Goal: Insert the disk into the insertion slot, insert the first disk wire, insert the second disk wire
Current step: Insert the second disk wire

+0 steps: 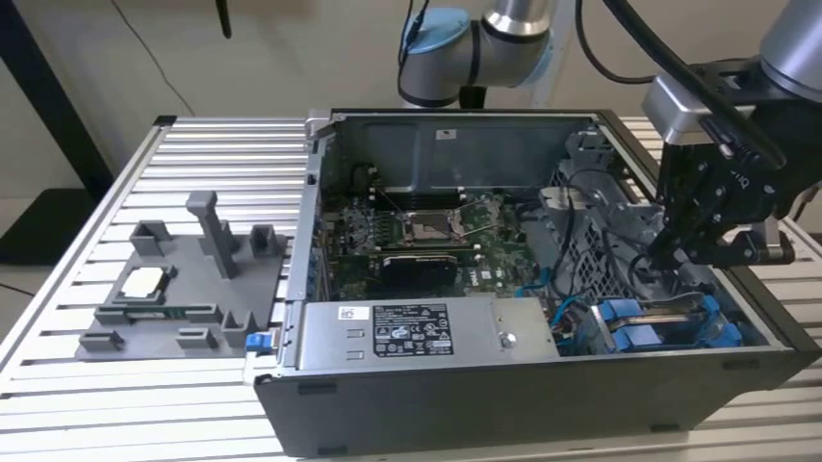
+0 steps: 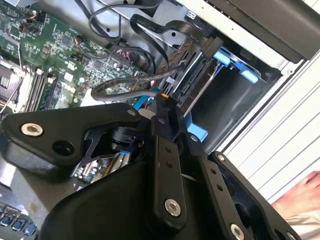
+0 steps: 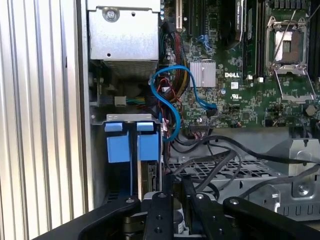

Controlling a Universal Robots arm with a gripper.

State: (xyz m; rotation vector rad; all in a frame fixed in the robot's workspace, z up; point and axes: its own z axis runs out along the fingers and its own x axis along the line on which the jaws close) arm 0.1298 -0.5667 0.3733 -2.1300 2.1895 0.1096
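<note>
Disk (image 3: 149, 176) is sitting upright in the insertion slot (image 3: 131, 118), in the corner of the open computer case (image 1: 514, 409) beside the power-supply box (image 1: 424, 332). In the first wrist view its bright blue carrier (image 3: 148, 146) is showing at the mouth of the bay, just beside a second blue tab (image 3: 119, 145). In the second wrist view the slot's dark inside (image 2: 220, 105) is lying open next to the disk's black edge (image 2: 187, 82), with blue plastic fittings (image 2: 248, 75) framing it.

The gripper (image 2: 164, 107) is reaching down into the case from the exterior view's right (image 1: 679, 252), and its black fingers (image 2: 165, 155) are drawing narrowly together on the end of a grey wire (image 2: 120, 87) – the wire is looping away over the motherboard (image 2: 60, 45) and its held end is hanging just beside the disk's edge. Whether that end is touching the disk I cannot tell.

A blue cable (image 3: 170, 100) is curling between the motherboard and the drive bay, and black cables (image 3: 225, 150) are trailing across the perforated metal cage (image 3: 220, 167). Outside the case – on the exterior view's left – a grey fixture tray (image 1: 180, 289) is resting on the slatted table (image 1: 77, 404). In the second wrist view what looks like a person's hand (image 2: 305, 189) is lying beyond the case wall.
</note>
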